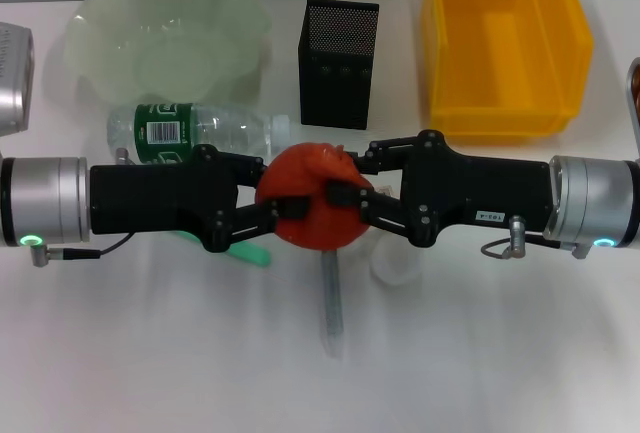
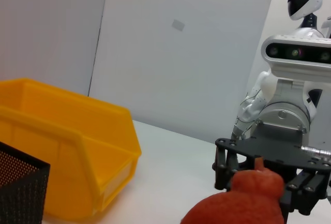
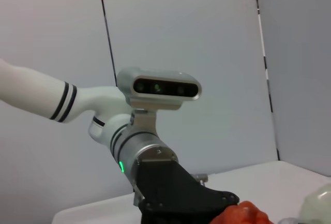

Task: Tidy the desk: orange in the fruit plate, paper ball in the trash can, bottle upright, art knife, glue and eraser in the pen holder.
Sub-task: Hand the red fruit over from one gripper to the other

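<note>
Handover stage, I judge: round red-orange fruit sits pinched between both tools above the white tabletop, middle of the head view. Left tool has its black fingers clamped on the fruit's left side, right tool clamped on its right. To do it well I'd release only one side, keep the other squeezing gently since the skin looks soft and lumpy, then carry it to the pale green translucent bowl with the wavy scalloped rim at far left. Clear plastic bottle with green label lies on its side just behind the left arm. Square black mesh cup stands behind the fruit, smooth bright yellow rectangular bin far right. Pale objects lie under the arms; can't identify them.
</note>
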